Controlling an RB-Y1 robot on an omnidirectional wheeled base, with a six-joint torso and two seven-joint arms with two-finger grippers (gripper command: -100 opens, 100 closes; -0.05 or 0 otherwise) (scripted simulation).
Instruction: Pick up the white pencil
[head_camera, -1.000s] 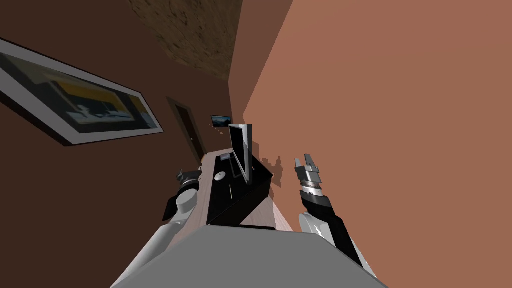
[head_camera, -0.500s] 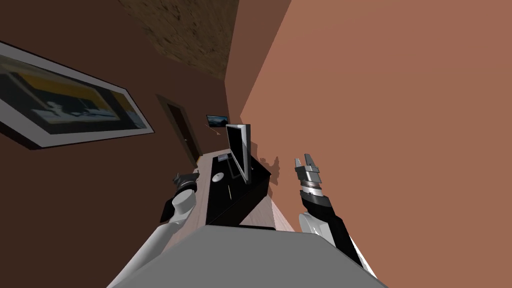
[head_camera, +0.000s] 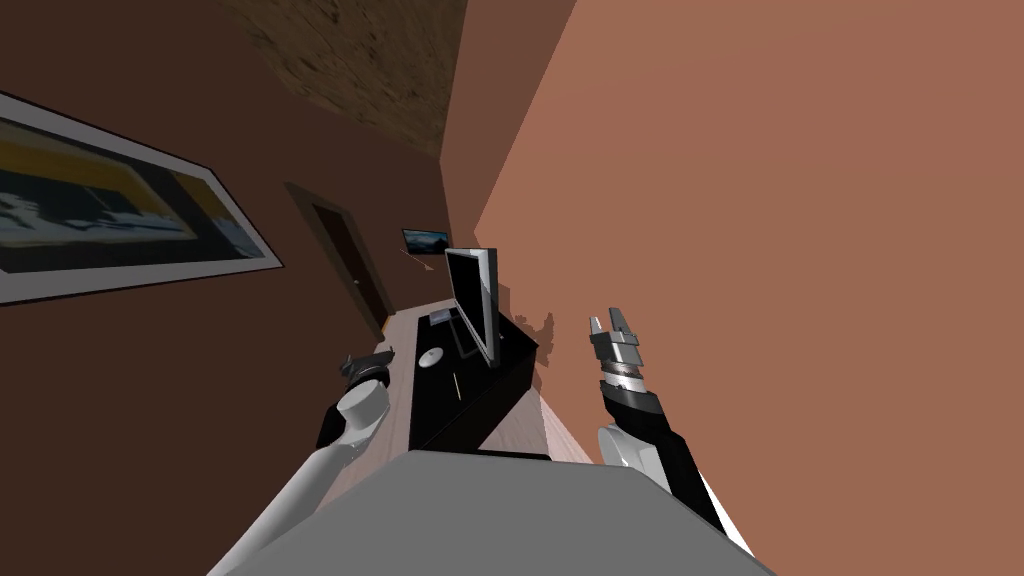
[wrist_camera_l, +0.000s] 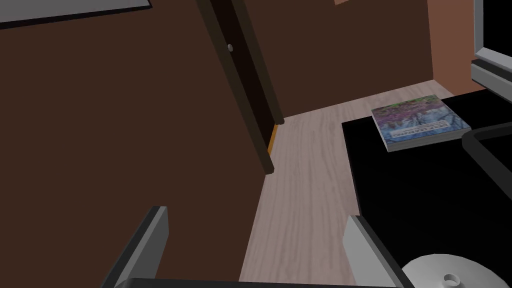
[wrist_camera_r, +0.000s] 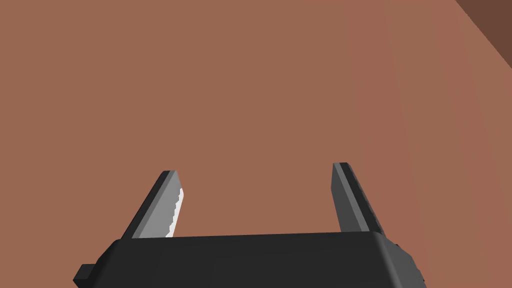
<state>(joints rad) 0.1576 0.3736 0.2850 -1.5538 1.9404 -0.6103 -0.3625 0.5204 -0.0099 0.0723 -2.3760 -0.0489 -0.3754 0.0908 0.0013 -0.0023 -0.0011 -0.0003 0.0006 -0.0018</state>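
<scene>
Left end effector (wrist_camera_l: 255, 215) leftward, beside desk (wrist_camera_l: 425, 200)

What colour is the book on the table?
The book has a mottled purple, blue and green cover, clearest in the left wrist view.

Right hand (wrist_camera_r: 254, 169), grey fingers (wrist_camera_r: 161, 212) spread wide apart

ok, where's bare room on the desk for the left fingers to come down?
Desk top is bare between book and disc. Floor strip between desk and wall is open. Crowded around monitor base and pencil.
</scene>
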